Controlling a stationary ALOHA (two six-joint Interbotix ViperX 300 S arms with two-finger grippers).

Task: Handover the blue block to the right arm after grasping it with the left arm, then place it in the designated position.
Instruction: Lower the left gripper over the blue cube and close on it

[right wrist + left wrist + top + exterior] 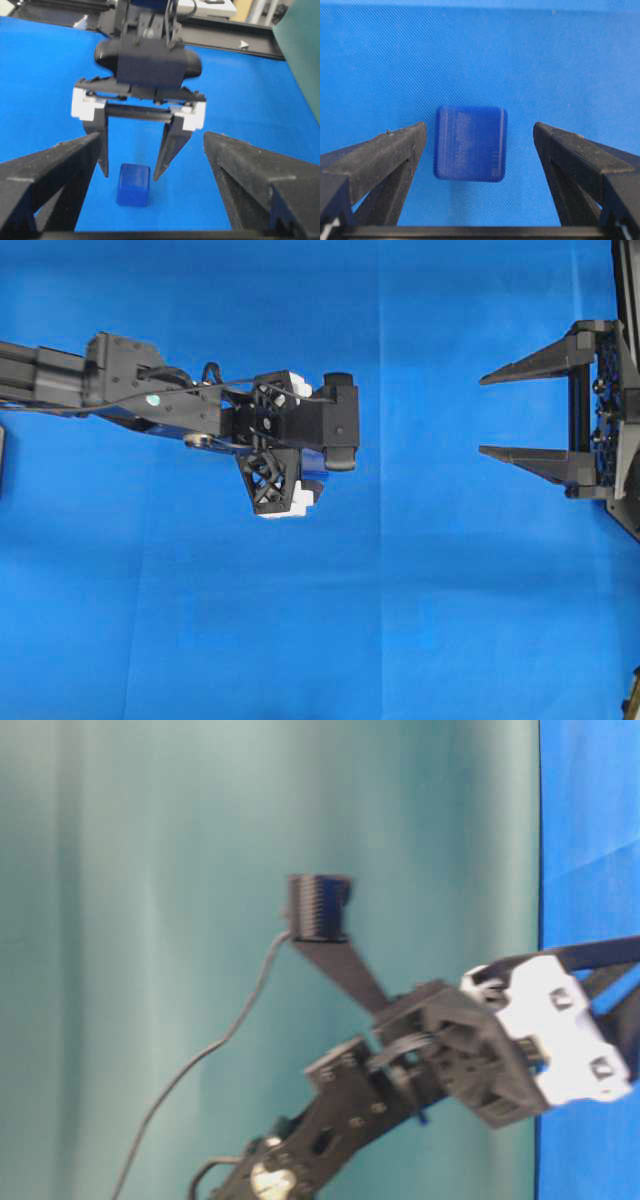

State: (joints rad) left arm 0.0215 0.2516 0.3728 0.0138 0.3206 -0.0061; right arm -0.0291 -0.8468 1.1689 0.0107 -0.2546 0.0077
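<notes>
Nothing of the task is finished yet; by my reading it stands at the very first step, the grasp. The blue cloth [450, 620] covers the whole table, and the block lies on it, not lifted. The left arm [130, 390] reaches out over the middle of the cloth, pointing its gripper [131, 175] down with the jaws spread wide on either side of the blue block [470, 143], touching neither face. The right arm [605, 410] waits at the far right edge, well apart, its gripper [483, 415] also wide and holding nothing. Left to do: close on the block, lift it, pass it across, and set it down. No marked spot for it shows in any view.
</notes>
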